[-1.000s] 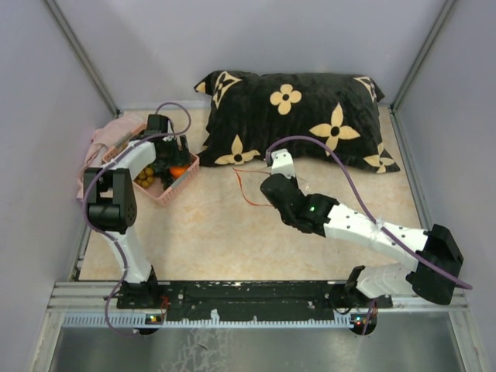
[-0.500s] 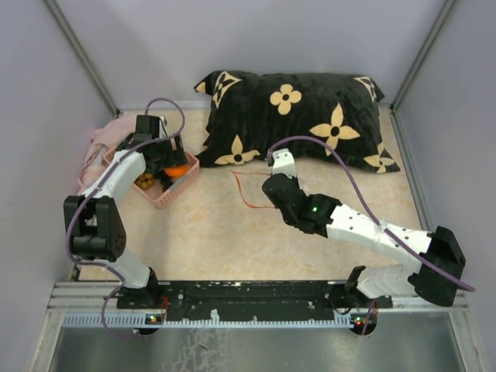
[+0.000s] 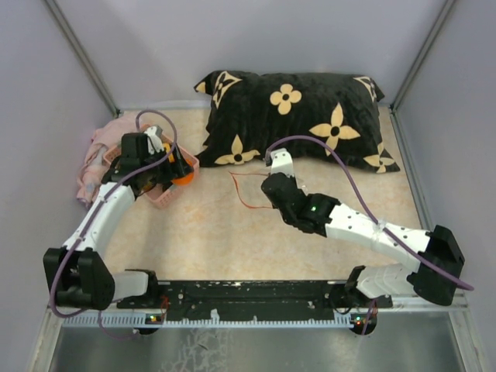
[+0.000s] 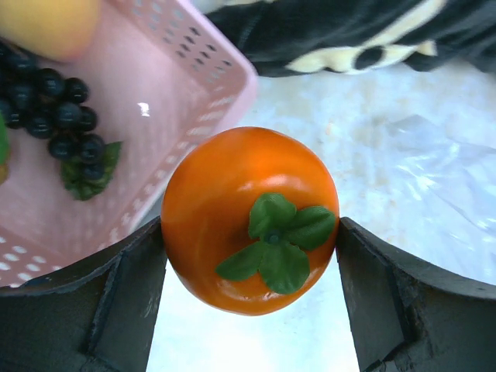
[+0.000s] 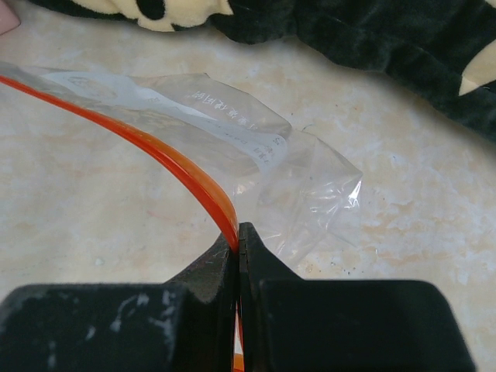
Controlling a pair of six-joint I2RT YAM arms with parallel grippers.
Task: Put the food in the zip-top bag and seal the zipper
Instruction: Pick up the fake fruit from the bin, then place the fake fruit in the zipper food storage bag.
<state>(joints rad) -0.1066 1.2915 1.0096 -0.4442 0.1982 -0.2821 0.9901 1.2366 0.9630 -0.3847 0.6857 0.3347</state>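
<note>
My left gripper point(image 4: 249, 256) is shut on an orange toy fruit point(image 4: 248, 217) with a green leaf top and holds it above the pink basket's right rim; it shows in the top view point(image 3: 181, 172). In the basket lie a dark grape cluster point(image 4: 54, 105) and a yellow fruit point(image 4: 46, 23). My right gripper point(image 5: 239, 236) is shut on the red-orange zipper point(image 5: 167, 159) of the clear zip-top bag point(image 5: 256, 147), which hangs from the gripper in front of the pillow. In the top view the zipper point(image 3: 242, 186) curves left of the right gripper point(image 3: 270, 186).
The pink basket point(image 3: 164, 195) stands at the left on a pink cloth point(image 3: 97, 151). A black pillow with cream flowers point(image 3: 302, 116) lies across the back. Walls and metal rails close in the table on both sides.
My left gripper has lifted the orange fruit out of the basket and drawn back toward its right rim. The right gripper has kept hold of the zipper, almost still.
</note>
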